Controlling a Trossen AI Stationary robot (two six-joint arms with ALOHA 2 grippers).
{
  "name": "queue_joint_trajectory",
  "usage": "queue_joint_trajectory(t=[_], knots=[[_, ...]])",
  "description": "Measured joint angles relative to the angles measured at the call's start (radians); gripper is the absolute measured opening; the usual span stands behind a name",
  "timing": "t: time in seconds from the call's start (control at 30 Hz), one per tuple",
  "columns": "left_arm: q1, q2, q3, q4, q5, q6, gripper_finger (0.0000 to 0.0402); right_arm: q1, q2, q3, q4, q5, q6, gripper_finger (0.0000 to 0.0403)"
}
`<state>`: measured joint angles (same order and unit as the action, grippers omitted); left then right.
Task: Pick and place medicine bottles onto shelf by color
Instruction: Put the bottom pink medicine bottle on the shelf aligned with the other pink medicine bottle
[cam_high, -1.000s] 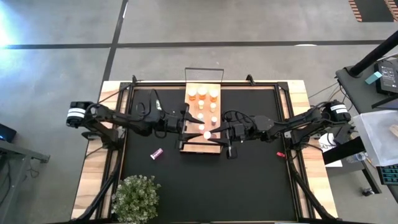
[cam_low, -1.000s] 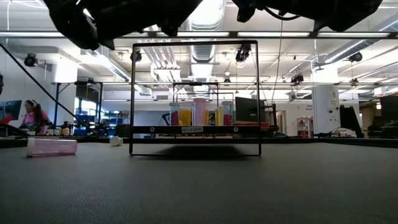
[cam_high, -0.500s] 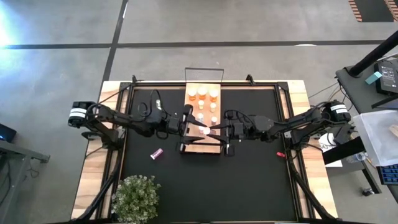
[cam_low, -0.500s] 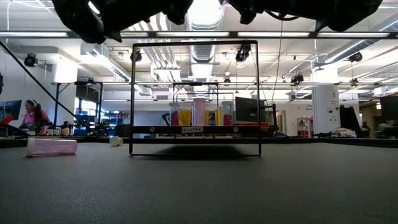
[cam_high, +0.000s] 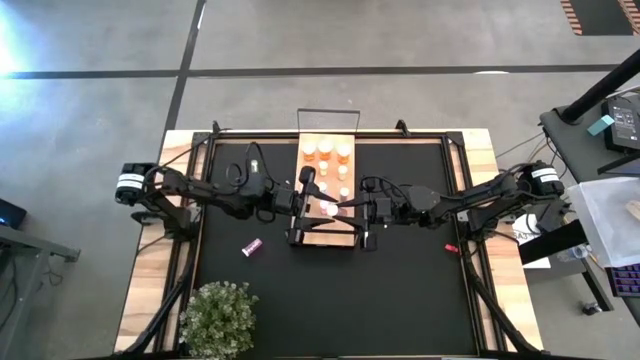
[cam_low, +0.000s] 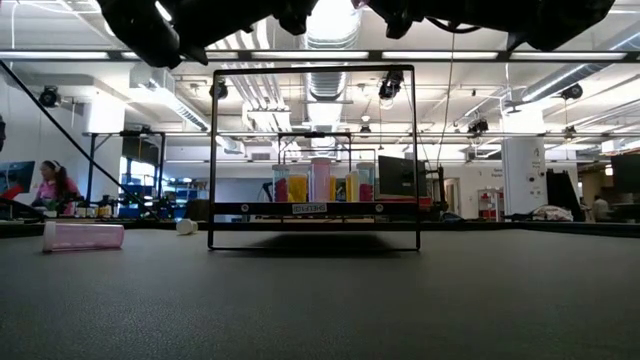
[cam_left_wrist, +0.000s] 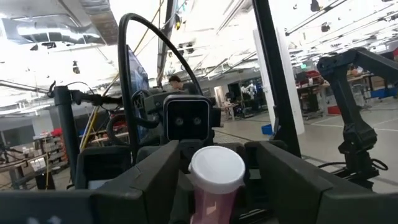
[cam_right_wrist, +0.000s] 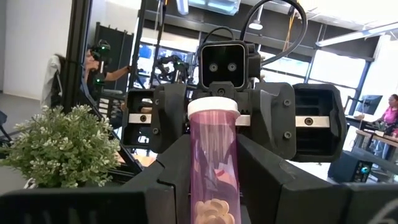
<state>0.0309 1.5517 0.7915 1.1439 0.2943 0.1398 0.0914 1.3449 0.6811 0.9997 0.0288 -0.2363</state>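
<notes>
- Above the near end of the long light-wood shelf with black wire frame (cam_high: 326, 190), a slim pink white-capped medicine bottle (cam_right_wrist: 213, 167) stands upright between my two grippers.
- My right gripper (cam_right_wrist: 213, 186) is clamped on its body, wrist level.
- My left gripper (cam_high: 306, 198) faces it, jaws parted around the cap, nothing gripped.
- Another pink bottle (cam_high: 251, 246) lies on the mat, nearer my left arm.

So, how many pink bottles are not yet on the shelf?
2. One pink bottle lies on the mat beside the shelf; the second bottle is held in the right pincer above the shelf. More may be hidden.
</notes>
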Motion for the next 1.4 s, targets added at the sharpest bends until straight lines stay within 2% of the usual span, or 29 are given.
queue_joint_trajectory(t=[0.43,0.8,1.13,1.4], knots=[[0.0,0.0,0.002,-0.011,-0.001,-0.001,0.0194,0.0,0.0,0.0,0.006,0.0,-0.011,0.0105],[0.001,0.0,0.002,-0.01,-0.005,-0.001,0.0109,0.0,0.0,0.0,0.007,-0.001,-0.011,0.0105],[0.001,0.0,0.002,-0.02,-0.003,-0.001,0.0104,0.0,0.0,0.0,-0.005,-0.001,-0.011,0.0105],[0.001,0.0,0.001,-0.03,-0.003,-0.001,0.0104,0.0,-0.026,-0.001,-0.097,0.0,-0.011,0.0159]])
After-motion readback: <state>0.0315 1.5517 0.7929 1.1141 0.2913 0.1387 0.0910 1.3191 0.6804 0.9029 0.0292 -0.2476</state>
